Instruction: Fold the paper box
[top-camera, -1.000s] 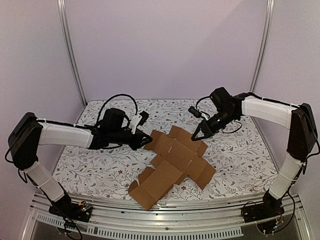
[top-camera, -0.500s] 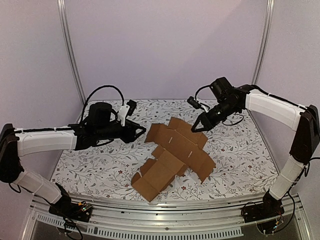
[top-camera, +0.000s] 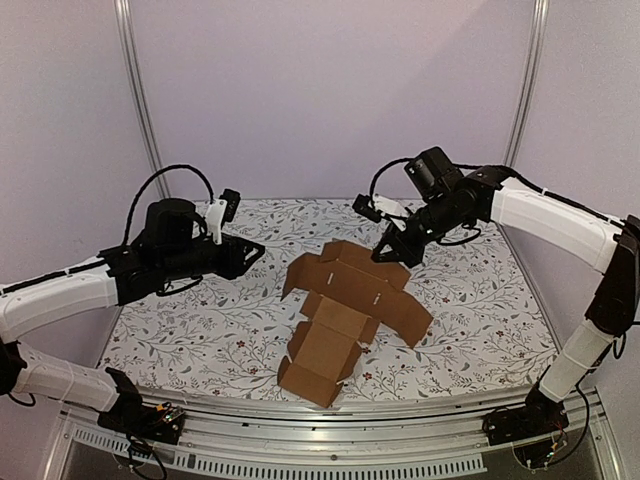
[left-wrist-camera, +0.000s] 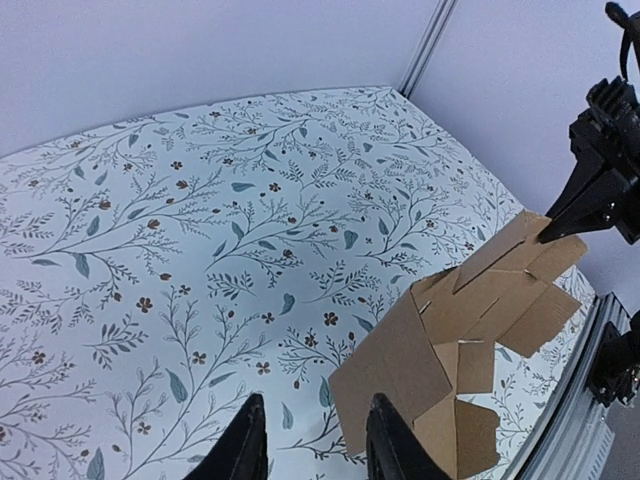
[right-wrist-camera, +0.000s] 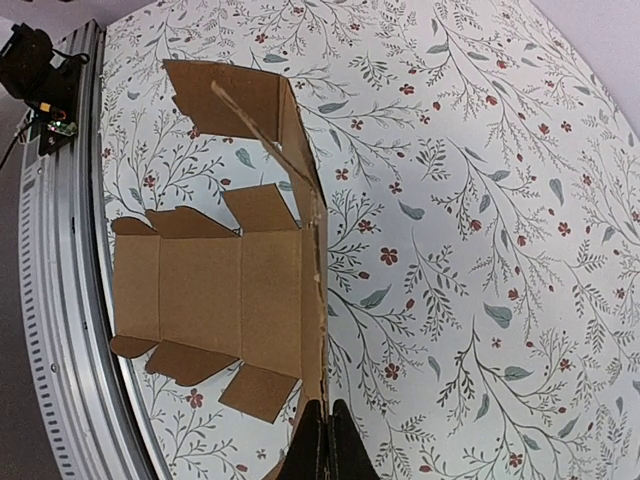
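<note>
The paper box (top-camera: 345, 300) is a brown die-cut cardboard sheet, partly folded, in the middle of the table. Its far end is lifted off the cloth and its near end has flaps standing up. My right gripper (top-camera: 385, 252) is shut on the sheet's far edge and holds it raised; the right wrist view shows the fingers (right-wrist-camera: 325, 440) pinched on the upright edge of the box (right-wrist-camera: 230, 290). My left gripper (top-camera: 252, 255) is open and empty, left of the box and apart from it. In the left wrist view its fingertips (left-wrist-camera: 385, 450) hover by the box's (left-wrist-camera: 470, 320) near flap.
The table is covered by a white cloth with a leaf and flower print (top-camera: 200, 330). A metal rail (top-camera: 330, 440) runs along the near edge. Plain walls and two upright metal posts (top-camera: 140, 100) enclose the back and sides.
My right gripper has lifted the far end of the box and drawn it leftward; the sheet now stands steeper. My left arm has pulled back to the left, away from the box.
</note>
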